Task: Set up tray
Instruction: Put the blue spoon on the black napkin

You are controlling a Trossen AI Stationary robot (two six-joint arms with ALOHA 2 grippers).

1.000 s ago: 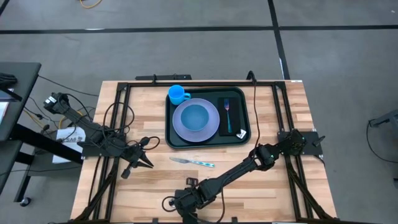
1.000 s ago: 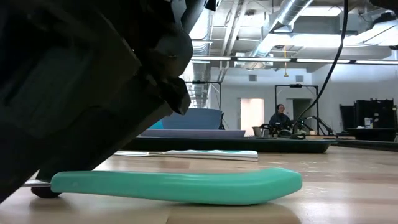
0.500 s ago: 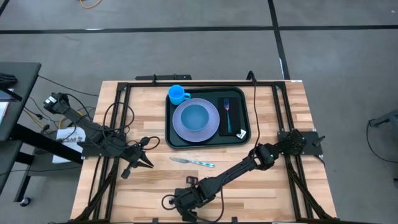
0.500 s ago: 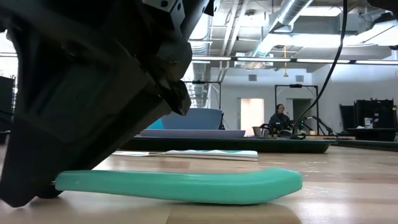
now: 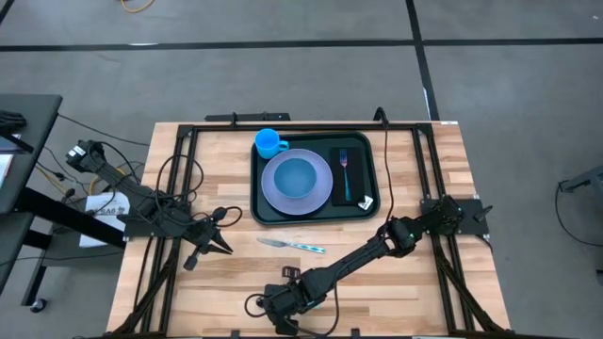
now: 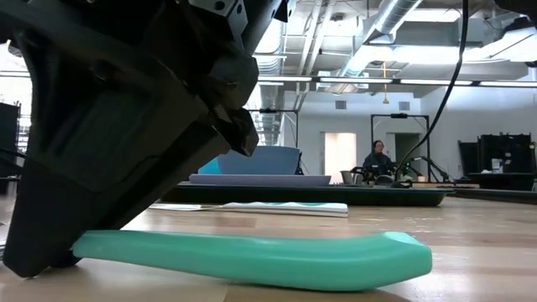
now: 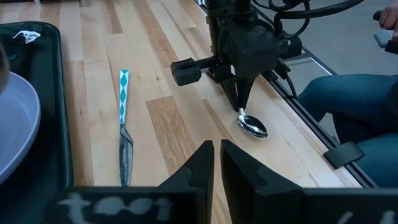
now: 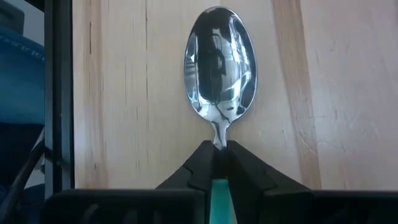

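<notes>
Both wrist views show the right gripper (image 8: 214,155) fingers clamped on the spoon (image 8: 219,65) neck at the table's near edge. Left gripper (image 7: 216,155) fingers together, idle. The tray (image 5: 265,216) lies well beyond both.

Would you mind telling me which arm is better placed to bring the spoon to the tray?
Right: the right gripper is already pinching the spoon at its neck, while the left gripper sits shut beside the knife, away from the tray.
</notes>
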